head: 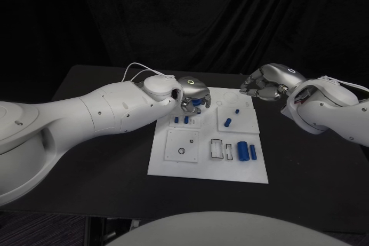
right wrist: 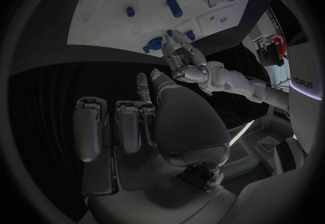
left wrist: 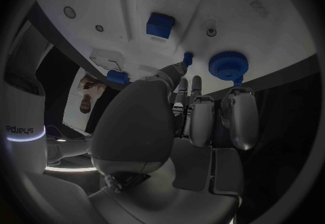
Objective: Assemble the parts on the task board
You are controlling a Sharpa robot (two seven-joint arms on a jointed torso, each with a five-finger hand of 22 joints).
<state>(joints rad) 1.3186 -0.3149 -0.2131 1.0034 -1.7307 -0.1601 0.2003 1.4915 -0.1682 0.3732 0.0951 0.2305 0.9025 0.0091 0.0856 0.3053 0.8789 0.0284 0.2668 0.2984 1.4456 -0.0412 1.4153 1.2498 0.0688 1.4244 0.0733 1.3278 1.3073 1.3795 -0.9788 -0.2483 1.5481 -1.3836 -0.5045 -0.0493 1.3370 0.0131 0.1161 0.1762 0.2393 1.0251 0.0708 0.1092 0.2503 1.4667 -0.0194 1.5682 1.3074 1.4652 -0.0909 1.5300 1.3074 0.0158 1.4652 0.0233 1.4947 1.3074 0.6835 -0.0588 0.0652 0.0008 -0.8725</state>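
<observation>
The white task board (head: 201, 168) lies mid-table. My left hand (head: 192, 96) hovers over its far left corner, fingers spread. In the left wrist view the thumb tip touches a small blue peg (left wrist: 187, 59) beside a blue gear (left wrist: 228, 64); no finger closes on the peg. Another peg (left wrist: 117, 77) and two blue blocks (left wrist: 160, 25) stand further along the board. My right hand (head: 265, 86) hangs off the board's far right corner, fingers curled in on nothing. The right wrist view looks past its folded fingers (right wrist: 129, 126) to the left hand (right wrist: 184, 64) and the board (right wrist: 122, 29).
Two blue cylinders (head: 246, 151) lie at the board's near right beside white rectangular slots (head: 217, 148). A square plate with a small ring (head: 181, 151) sits at the near left. Black table (head: 107, 166) surrounds the board on all sides.
</observation>
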